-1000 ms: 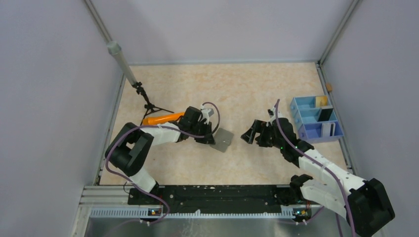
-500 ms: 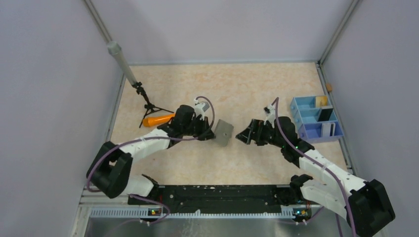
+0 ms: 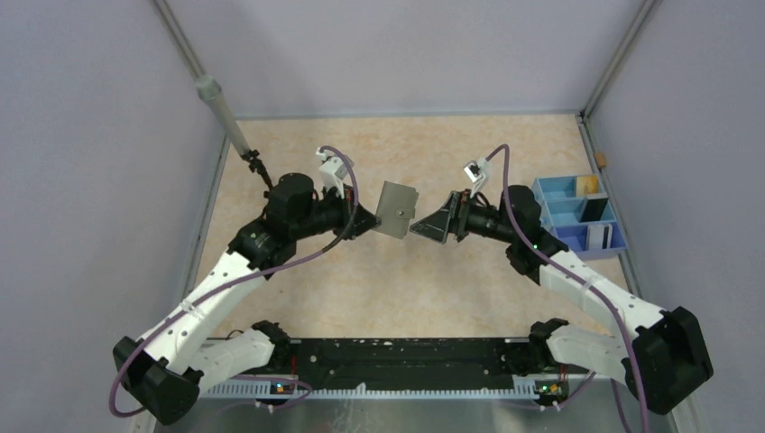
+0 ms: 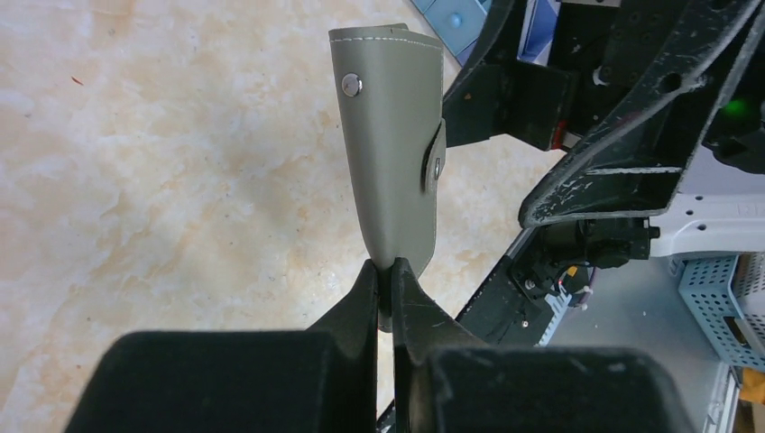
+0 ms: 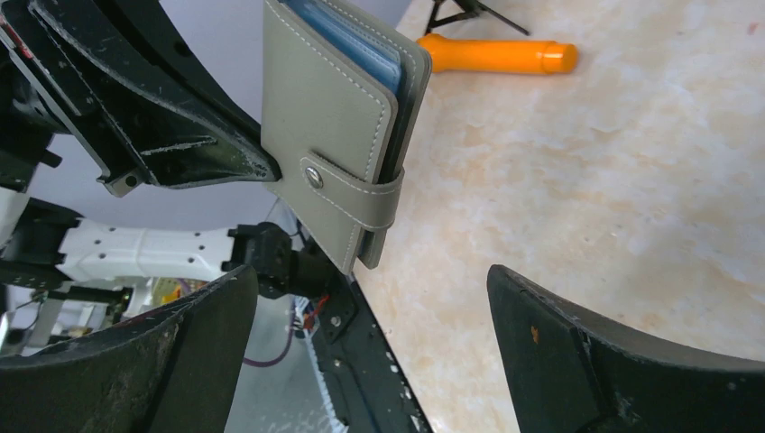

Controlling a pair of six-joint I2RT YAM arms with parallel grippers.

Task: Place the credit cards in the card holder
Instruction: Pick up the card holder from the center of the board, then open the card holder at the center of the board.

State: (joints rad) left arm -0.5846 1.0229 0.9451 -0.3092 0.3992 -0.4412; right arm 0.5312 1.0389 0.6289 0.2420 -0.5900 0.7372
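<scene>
- Left wrist view: the left gripper (image 4: 385, 271) is pinched tight on the lower edge of the card holder (image 4: 392, 153), which stands up from the fingers, lifted clear of the table (image 4: 135, 180).
- The card holder is closed. Its strap (image 5: 361, 194) wraps round the open edge and is fastened at the snap (image 5: 312, 177), with blue lining (image 5: 361, 41) just showing at the top.
- Facing it, the right gripper (image 5: 370, 271) has its jaws spread wide and holds nothing. The holder sits just ahead of its fingers, untouched as far as I can see.
- To my eye the job now is passing the holder to the right gripper so that the left can take a new grip. The right fingers should catch the holder's body and hold it while the left lets go and grips again.
- A thin pinch on one edge could let the holder swivel, so a slow handover looks wise.
- The credit cards (image 3: 594, 209) stand in the tray (image 3: 552, 194) off to the right, well apart from both grippers.
</scene>
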